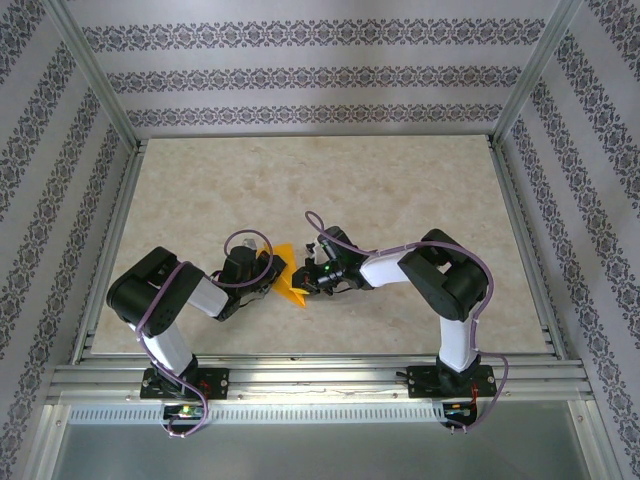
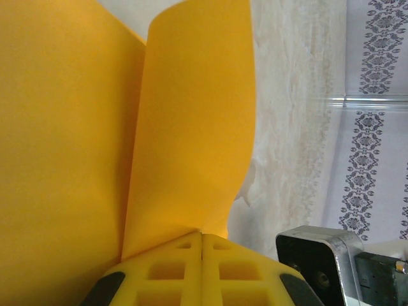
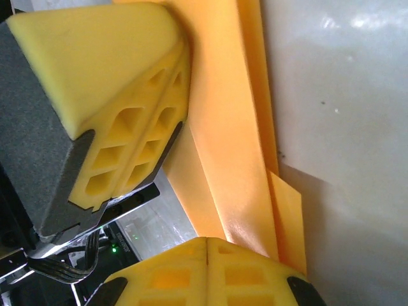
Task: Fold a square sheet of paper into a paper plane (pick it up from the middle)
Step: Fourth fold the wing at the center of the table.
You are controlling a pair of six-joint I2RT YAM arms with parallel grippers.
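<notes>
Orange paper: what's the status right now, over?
Left gripper shut on orange paper. Right gripper likewise. Paper folded, held between both. No obstruction seen.

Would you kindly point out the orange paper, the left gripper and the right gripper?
orange paper [image 2: 191, 127], left wrist view, middle of the raised flap.
left gripper [image 2: 202, 245], left wrist view, between its fingertips.
right gripper [image 3: 207, 250], right wrist view, between its fingertips.
</notes>
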